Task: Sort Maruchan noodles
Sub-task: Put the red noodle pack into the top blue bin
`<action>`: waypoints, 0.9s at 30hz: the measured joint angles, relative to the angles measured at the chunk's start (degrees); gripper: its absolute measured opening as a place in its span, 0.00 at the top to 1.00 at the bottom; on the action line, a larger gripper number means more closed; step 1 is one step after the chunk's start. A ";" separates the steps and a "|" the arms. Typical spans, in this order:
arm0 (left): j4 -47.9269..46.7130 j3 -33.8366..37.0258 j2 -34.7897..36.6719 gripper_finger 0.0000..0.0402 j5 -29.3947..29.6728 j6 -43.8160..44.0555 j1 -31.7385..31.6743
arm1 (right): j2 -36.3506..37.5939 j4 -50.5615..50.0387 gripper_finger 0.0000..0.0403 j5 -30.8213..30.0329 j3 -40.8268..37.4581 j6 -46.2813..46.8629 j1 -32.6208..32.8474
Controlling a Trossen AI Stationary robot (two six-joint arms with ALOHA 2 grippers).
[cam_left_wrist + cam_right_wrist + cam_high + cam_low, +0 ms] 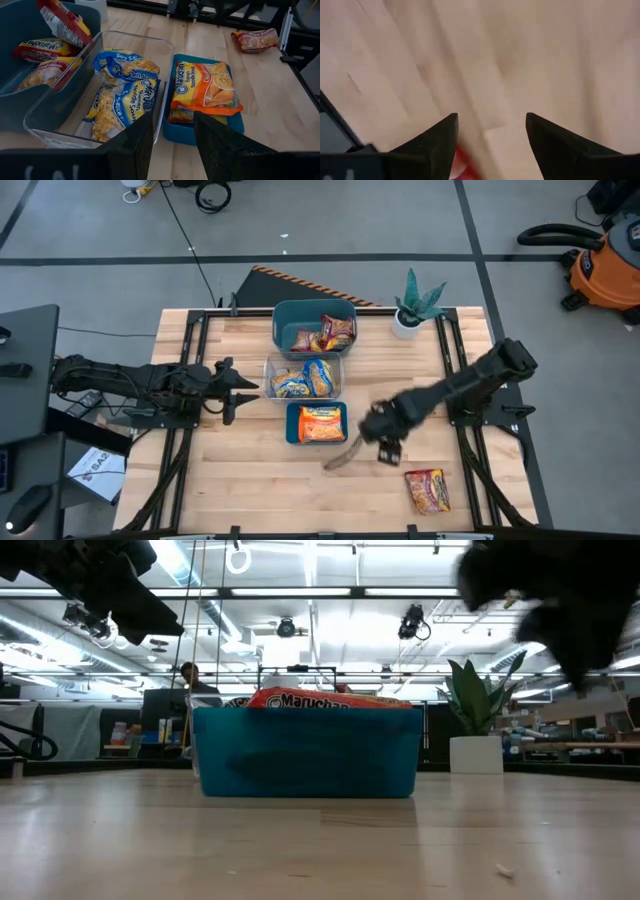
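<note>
Three bins stand in a row down the table's middle. The far teal bin [300, 320] holds dark red packets [337, 330]. The clear bin [272, 370] holds yellow-and-blue packets [125, 92]. The near blue tray [293, 425] holds orange packets [205, 87]. One dark red packet [427, 490] lies flat on the wood near the table's near right corner. My right gripper [385, 442] hovers open over bare wood between the tray and that packet, and a red sliver [459, 159] shows by its fingers. My left gripper [232, 388] waits open, left of the clear bin.
A potted plant [415, 308] stands at the far right, beside the teal bin. Black frame rails [455, 370] run along both sides of the table. Bare wood lies along the near edge [250, 490]. A person shows in the room behind [188, 675].
</note>
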State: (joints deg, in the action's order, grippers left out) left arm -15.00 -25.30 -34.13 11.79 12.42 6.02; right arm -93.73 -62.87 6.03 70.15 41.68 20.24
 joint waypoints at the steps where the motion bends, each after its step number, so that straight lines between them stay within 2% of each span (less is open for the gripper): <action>1: 0.04 0.00 0.02 0.64 0.00 -0.04 0.00 | 0.00 1.37 0.41 1.10 -1.71 3.09 1.82; 6: 0.06 0.00 0.01 0.64 0.01 -0.19 -0.04 | -0.02 9.08 0.41 8.12 -8.17 17.54 9.07; 9: 0.15 0.00 0.00 0.64 0.01 -1.20 -0.04 | -0.02 9.14 0.41 7.54 -8.97 22.38 12.51; 15: 1.00 0.00 0.02 0.64 0.03 -3.18 -0.05 | -0.02 13.39 0.42 0.73 -10.46 23.24 16.06; 19: 1.00 0.00 0.00 0.64 0.04 -4.73 -0.06 | -0.81 15.84 0.43 -2.89 -12.06 19.84 18.12; 27: 0.35 0.00 0.02 0.64 0.02 -5.48 -0.05 | -1.81 19.42 0.46 -3.64 -15.47 16.86 21.65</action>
State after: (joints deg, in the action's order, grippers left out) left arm -14.64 -25.30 -34.11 11.81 6.94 5.97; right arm -95.55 -43.45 2.39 54.68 58.55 41.89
